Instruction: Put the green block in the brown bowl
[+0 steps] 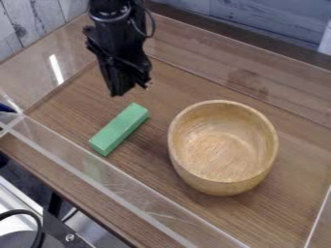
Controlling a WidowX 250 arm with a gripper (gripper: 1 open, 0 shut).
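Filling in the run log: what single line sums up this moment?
tool: above block, empty | flat bright green rectangular block: on table, left of bowl | round light-brown wooden bowl: empty | placement: not done

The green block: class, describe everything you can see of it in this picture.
The green block is a small, flat, elongated bar, solid bright green with a matte look. It lies flat on the wooden table, set at a slant, its far end pointing up and right. It sits to the left of the brown bowl, apart from it. The gripper hangs above its far end without touching it. Only the table touches it.
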